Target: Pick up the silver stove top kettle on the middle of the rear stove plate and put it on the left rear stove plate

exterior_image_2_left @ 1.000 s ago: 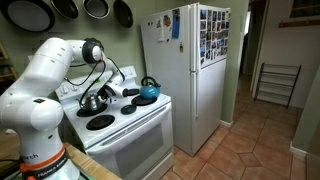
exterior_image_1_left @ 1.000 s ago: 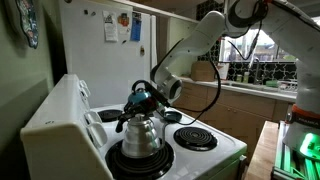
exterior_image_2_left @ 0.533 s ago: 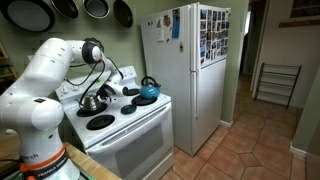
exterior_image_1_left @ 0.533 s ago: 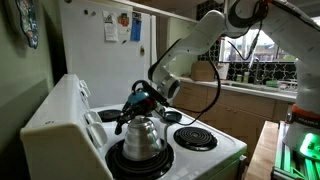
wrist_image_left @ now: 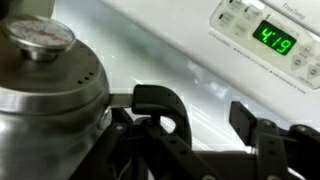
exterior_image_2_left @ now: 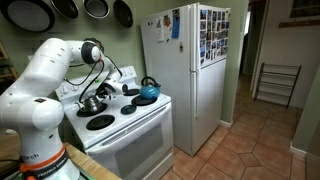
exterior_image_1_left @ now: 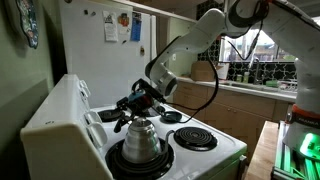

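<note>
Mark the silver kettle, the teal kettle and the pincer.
silver kettle (exterior_image_1_left: pixel 141 138), in an exterior view, body.
teal kettle (exterior_image_2_left: pixel 148 95), in an exterior view, body.
pincer (wrist_image_left: pixel 201 113), wrist view, midway between fingertips.

Wrist view: the small shiny silver dome-shaped metal kettle (wrist_image_left: pixel 50 95) is cut off by the left and bottom edges. The black gripper (wrist_image_left: pixel 200 108) is cropped at the bottom edge. The white control panel (wrist_image_left: pixel 240 30) runs off the right edge; its button labels are blurred. In an exterior view, the large black coil burner (exterior_image_1_left: pixel 166 160) is mostly covered by the kettle.
</note>
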